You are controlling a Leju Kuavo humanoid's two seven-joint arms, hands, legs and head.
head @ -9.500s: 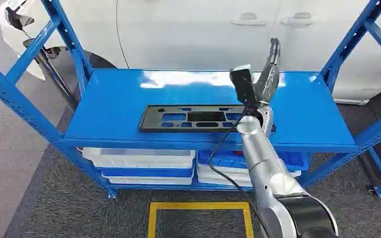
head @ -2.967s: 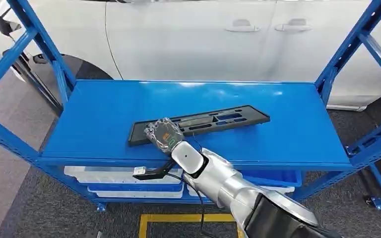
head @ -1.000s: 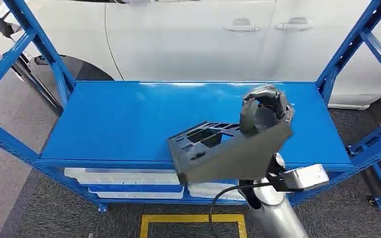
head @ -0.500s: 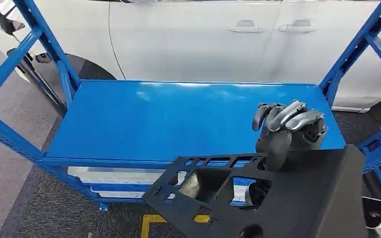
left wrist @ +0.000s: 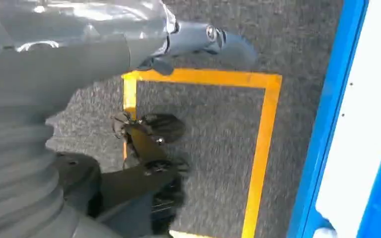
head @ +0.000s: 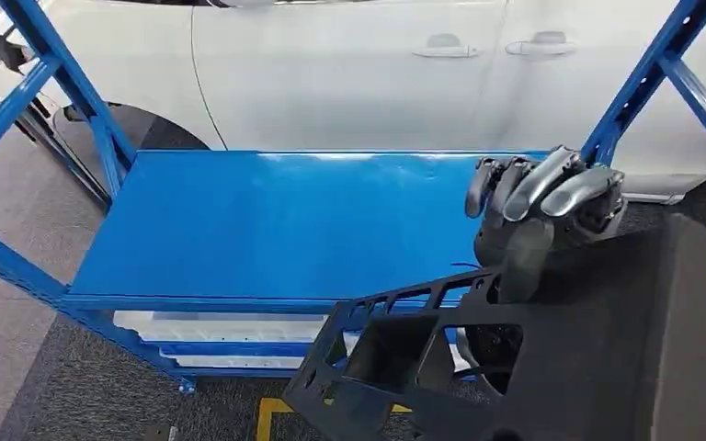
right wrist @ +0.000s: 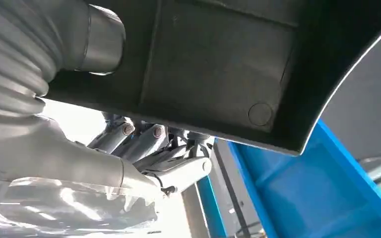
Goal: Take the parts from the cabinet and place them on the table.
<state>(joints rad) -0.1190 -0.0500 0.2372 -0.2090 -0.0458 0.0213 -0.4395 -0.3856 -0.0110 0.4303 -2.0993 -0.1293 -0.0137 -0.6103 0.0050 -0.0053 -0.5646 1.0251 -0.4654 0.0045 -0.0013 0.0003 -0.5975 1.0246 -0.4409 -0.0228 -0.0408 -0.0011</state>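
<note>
One black plastic panel [head: 552,367] with rectangular cut-outs sits nearest you, at about five o'clock in the head view, lifted clear of the blue rack shelf [head: 276,230]. Your right hand [head: 542,216] grips its upper edge, fingers curled over the rim and thumb pressed on the face. Hold that grip firm and keep the panel level as you turn, so its long free end at seven o'clock clears the blue upright [head: 648,78]. The left hand's [left wrist: 39,74] fingers lie open. Beyond, at twelve o'clock, stands a white car [head: 349,64].
</note>
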